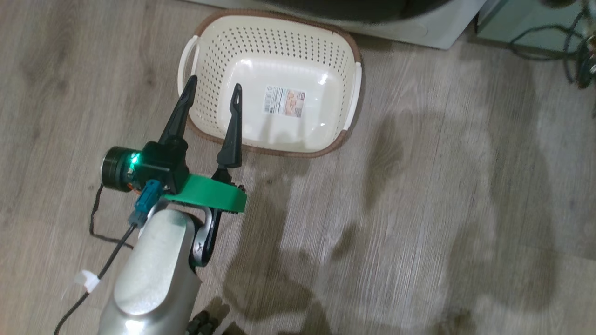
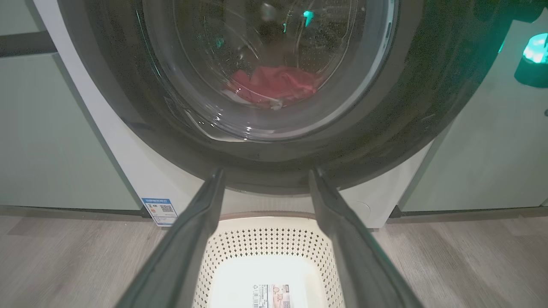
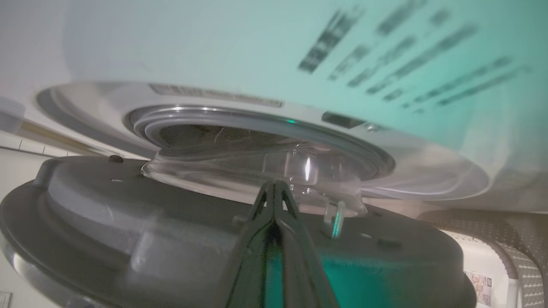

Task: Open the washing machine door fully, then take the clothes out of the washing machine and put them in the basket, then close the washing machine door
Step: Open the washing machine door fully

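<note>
One basket (image 1: pixel 279 56) below left pincer (image 1: pixel 214 83), agape, empty | right pincer (image 3: pixel 274 185) closed, tips at door (image 3: pixel 107 214)

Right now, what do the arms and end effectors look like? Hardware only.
Left end effector: two long tapered black fingers on a black body with a green light, green plastic bracket, round black wrist camera, blue connector, black cable with a white tag, glossy silver forearm. Right end effector: black fingers, teal glow at the base.

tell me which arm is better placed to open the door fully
Right. The right fingers, shut, are behind the ajar door, at its inner face; the left fingers hover open by the basket.
</note>
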Tool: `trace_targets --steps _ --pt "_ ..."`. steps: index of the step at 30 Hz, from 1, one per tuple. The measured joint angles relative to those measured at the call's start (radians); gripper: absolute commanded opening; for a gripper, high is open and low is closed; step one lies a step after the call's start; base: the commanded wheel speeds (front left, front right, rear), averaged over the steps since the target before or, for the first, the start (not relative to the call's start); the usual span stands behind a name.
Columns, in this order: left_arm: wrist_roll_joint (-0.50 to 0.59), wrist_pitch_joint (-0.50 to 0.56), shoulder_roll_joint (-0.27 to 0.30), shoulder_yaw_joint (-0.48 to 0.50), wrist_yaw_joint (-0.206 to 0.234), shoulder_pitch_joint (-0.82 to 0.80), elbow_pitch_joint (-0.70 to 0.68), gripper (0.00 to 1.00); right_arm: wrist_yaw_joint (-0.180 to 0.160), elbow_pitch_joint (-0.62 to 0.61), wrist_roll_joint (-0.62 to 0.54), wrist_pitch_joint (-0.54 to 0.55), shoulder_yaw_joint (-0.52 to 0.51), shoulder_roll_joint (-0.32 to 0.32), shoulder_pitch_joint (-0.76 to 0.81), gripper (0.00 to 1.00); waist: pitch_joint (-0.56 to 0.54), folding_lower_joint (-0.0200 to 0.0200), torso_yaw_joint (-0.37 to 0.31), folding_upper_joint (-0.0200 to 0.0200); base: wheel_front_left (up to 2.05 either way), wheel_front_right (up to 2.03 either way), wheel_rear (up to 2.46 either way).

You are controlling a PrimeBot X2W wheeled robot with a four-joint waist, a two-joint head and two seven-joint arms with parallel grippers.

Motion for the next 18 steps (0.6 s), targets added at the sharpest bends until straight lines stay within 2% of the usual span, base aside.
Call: trace_targets --steps 9,18 --pt "0.017 0.0 0.0 0.035 -0.002 0.039 0.013 1.0 0.0 -0.079 0.038 0.123 0.06 0.036 0.164 0.0 -0.094 0.0 -0.003 0.0001 0.0 0.0 0.0" --pt "0.053 0.0 0.0 0.086 -0.046 0.159 0.046 1.0 0.0 -0.124 0.061 0.178 0.093 0.103 0.368 0.0 -0.236 0.0 0.001 0.0001 0.0 0.0 0.0"
